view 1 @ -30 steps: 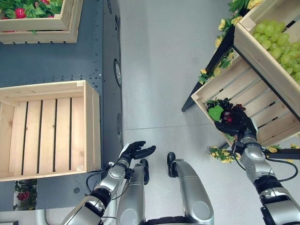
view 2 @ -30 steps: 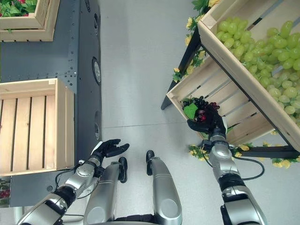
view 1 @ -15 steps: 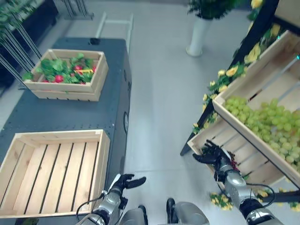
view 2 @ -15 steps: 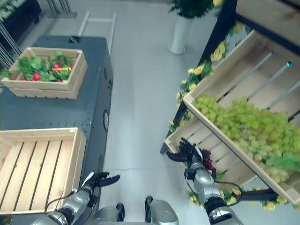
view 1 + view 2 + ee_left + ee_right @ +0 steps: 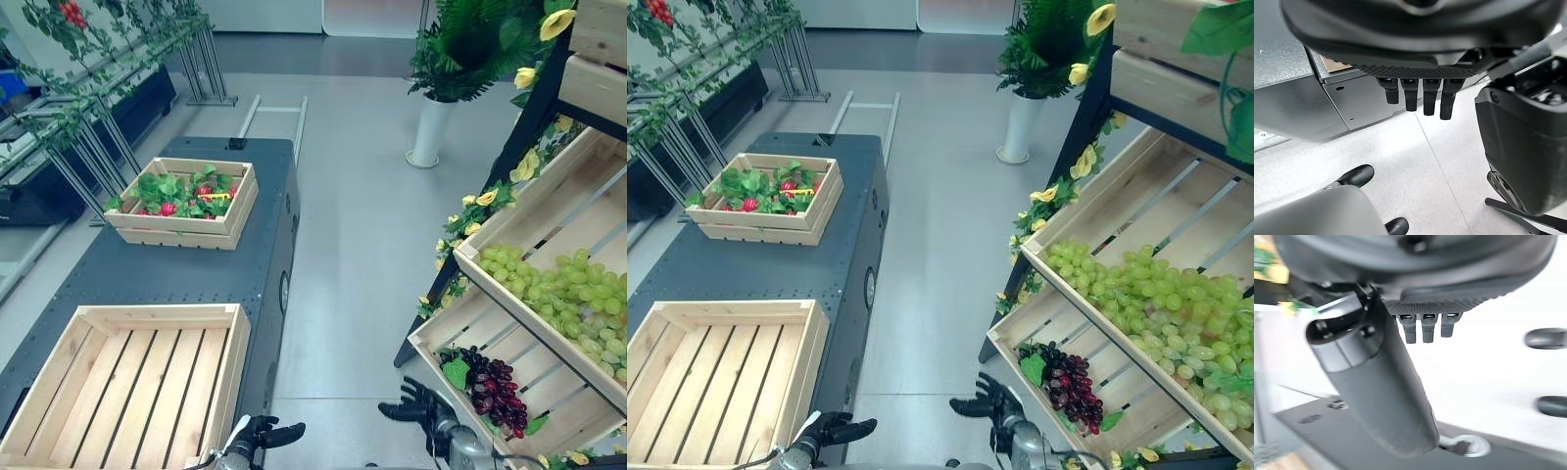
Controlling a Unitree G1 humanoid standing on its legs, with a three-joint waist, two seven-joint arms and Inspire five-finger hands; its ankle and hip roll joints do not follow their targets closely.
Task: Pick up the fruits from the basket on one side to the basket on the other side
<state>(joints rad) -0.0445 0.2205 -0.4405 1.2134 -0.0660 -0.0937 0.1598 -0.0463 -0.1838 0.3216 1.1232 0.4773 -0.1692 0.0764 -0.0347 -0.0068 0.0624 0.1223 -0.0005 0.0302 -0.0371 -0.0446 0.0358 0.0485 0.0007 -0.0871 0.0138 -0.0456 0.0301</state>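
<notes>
Two wooden crates sat on the dark grey table (image 5: 245,274): a near empty crate (image 5: 127,377) with a slatted floor, and a far crate (image 5: 181,201) of green leaves and small red fruit. On the slanted rack at the right, one bunch of dark purple grapes (image 5: 495,392) with a green leaf lay in the lowest tray (image 5: 460,328), and a heap of pale green grapes (image 5: 568,294) filled the tray above it. A white vase (image 5: 429,127) of greenery stood on the floor beyond. The left hand (image 5: 263,434) hovered by the table's near corner and the right hand (image 5: 419,406) just short of the purple grapes, both with fingers spread and holding nothing.
</notes>
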